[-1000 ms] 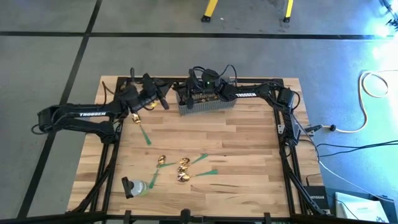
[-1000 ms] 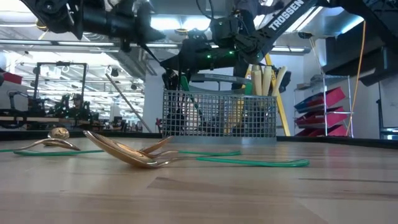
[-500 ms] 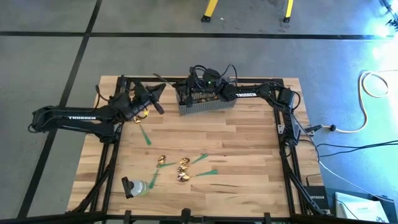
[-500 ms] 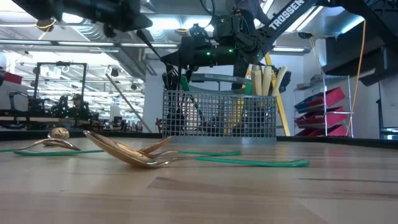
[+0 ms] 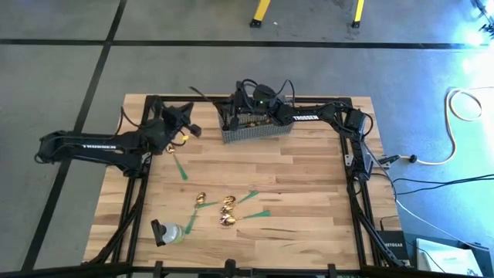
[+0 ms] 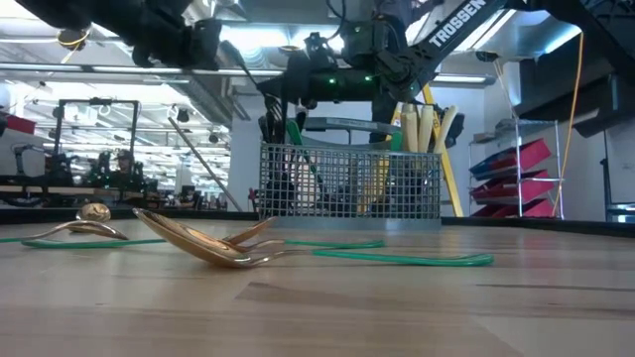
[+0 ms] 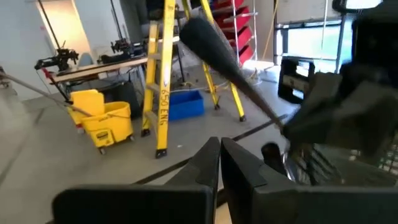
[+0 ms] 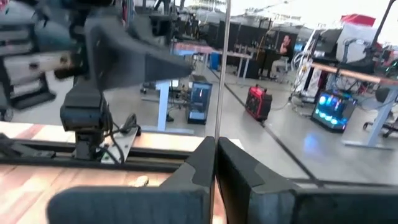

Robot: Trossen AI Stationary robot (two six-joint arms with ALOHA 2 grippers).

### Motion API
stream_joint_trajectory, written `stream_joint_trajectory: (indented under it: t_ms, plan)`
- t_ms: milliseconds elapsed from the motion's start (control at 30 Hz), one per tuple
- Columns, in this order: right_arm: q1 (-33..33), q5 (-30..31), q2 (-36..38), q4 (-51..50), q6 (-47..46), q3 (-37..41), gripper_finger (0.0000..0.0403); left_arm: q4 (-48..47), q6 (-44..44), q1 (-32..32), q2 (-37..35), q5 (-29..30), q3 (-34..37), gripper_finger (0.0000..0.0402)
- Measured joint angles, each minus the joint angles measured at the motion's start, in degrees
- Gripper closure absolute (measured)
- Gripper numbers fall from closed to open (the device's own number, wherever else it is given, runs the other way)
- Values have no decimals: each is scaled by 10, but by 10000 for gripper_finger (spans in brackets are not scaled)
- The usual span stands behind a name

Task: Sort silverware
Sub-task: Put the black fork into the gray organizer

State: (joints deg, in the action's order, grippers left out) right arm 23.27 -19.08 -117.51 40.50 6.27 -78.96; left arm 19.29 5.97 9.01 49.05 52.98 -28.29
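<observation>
Both arms are crowding the upper edge of the tabletop (image 5: pixel 309 193) in the high view: the right gripper (image 5: pixel 241 104) is hanging over the wire mesh basket (image 5: pixel 257 131) at upper centre, the left gripper (image 5: pixel 185 120) just left of it. Gold spoons (image 5: pixel 224 208) with green handles are cluttering the lower-left middle. The right half is lying open.

Table layout, seen from above.
Basket (image 5: pixel 256 130) at the table's (image 5: pixel 309 185) far edge, centre, cutlery standing in it; spoons (image 5: pixel 220 210) lie toward the near edge; their handles are green.
</observation>
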Motion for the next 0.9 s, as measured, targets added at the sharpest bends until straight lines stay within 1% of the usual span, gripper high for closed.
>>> stream_joint_trajectory:
  t_ms: [200,233,367,467,567,800,900]
  plan:
    - [0,-11,0,-35,3,0,403,12,-7,61,32,-22,0,402]
    - [1,-11,0,-39,4,0,403,12,-14,74,39,-33,0,401]
    - [1,-11,0,-60,19,0,403,24,-49,111,69,-116,-7,402]
    - [3,-3,0,-79,30,0,403,62,-47,116,94,-135,-14,401]
    - [4,0,0,-81,30,0,403,63,-43,116,110,-135,-22,402]
    - [5,3,0,-73,30,0,403,79,-45,116,114,-140,-26,402]
    - [5,4,0,-73,30,0,403,93,-45,116,114,-154,-26,402]
